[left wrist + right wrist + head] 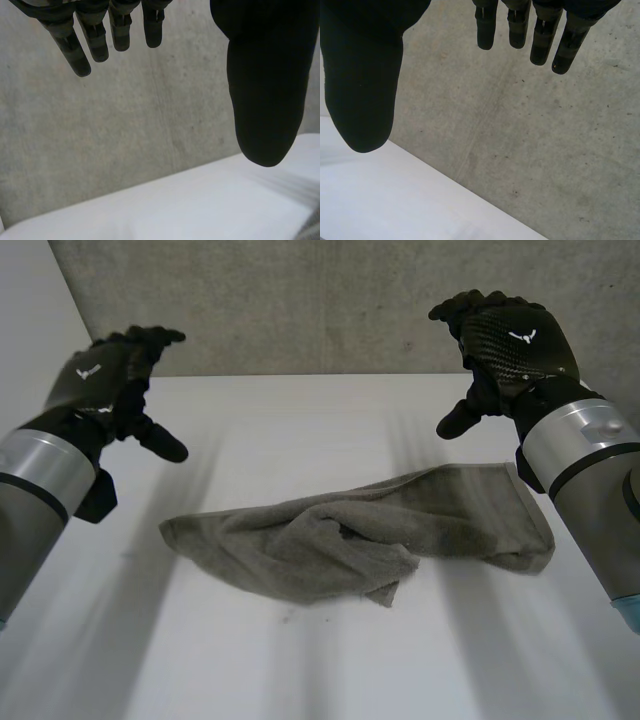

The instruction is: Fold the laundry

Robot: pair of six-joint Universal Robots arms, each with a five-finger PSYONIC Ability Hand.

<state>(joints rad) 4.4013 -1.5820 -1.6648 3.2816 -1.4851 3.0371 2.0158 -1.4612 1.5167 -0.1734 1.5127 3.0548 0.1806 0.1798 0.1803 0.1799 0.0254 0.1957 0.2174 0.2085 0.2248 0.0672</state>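
Head view shows you the crumpled grey terry towel [350, 535] bunched in the middle of the white worktop [300, 410]. I advise to spread it flat first, taking one end with each hand. Left hand [105, 380] and right hand [505, 350] hover above, released and holding nothing. Behind stands a grey concrete wall [300, 300]; nothing blocks you.

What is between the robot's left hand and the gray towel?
Only bare white table, as the head view shows; the left hand hovers apart from the towel.
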